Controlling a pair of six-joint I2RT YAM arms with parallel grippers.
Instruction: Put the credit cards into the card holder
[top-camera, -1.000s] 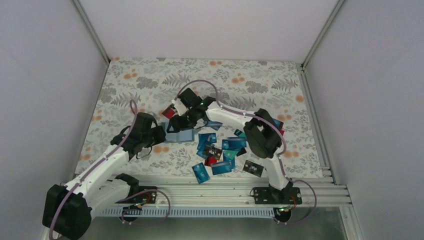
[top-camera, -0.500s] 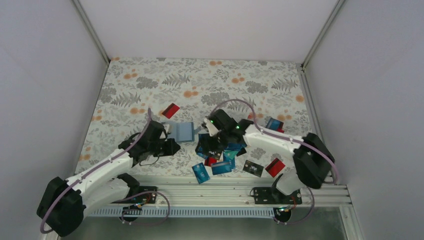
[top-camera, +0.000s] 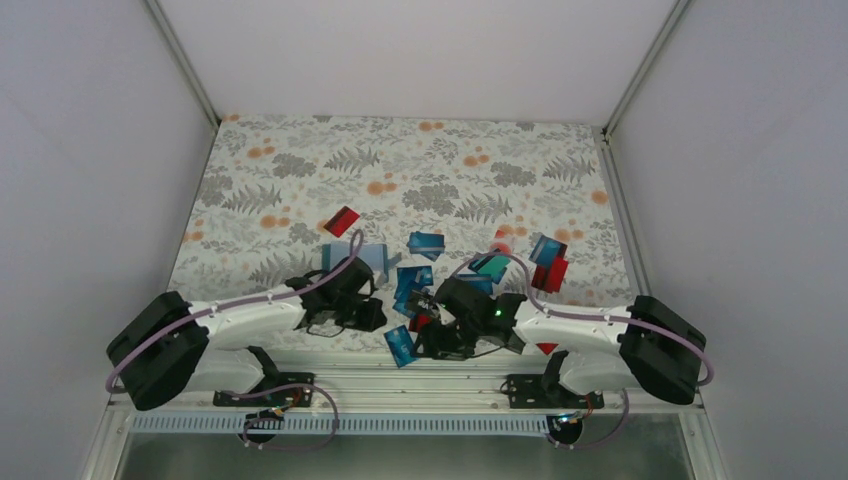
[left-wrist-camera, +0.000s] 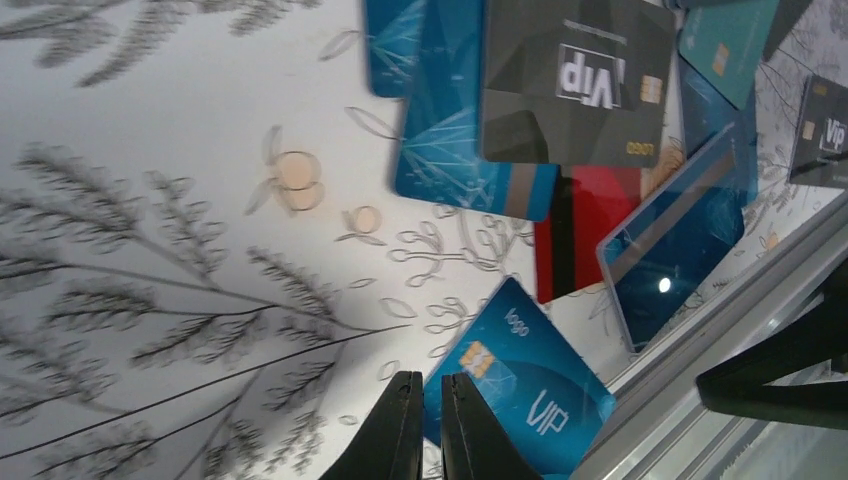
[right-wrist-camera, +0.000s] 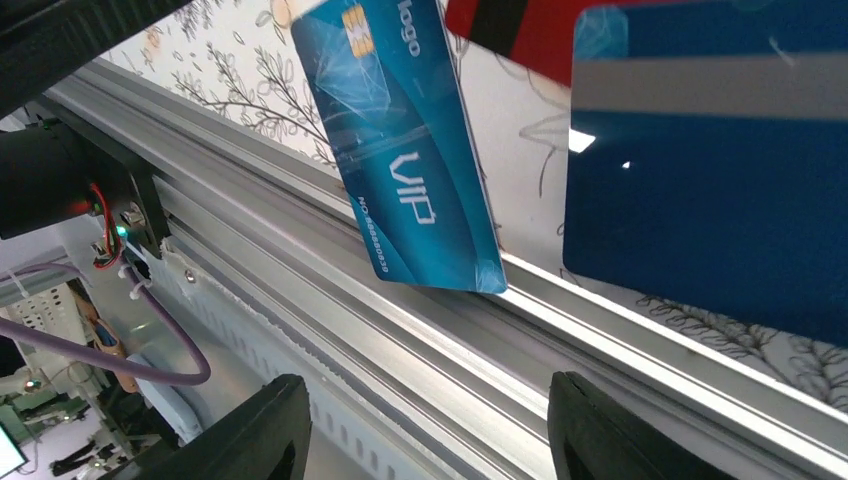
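While both arms crouched low at the near edge, the right gripper (right-wrist-camera: 430, 440) hung over the rail (right-wrist-camera: 330, 300), its jaws well apart with nothing between them. Just beyond it lay a blue VIP card (right-wrist-camera: 400, 150). Its near end poked over the rail, and its long axis ran near to far on a slight slant. The left gripper (left-wrist-camera: 425, 425) was pinched shut and empty, its tips just beside that card's left edge. Both arms were close to it, but only the right looked ready to take it, I'd say. Further off, more cards (top-camera: 412, 285) lay heaped mid-table. The holder (top-camera: 372, 258) sat beyond the left wrist, far-left of the VIP card, so a lifted card would have to travel that way.
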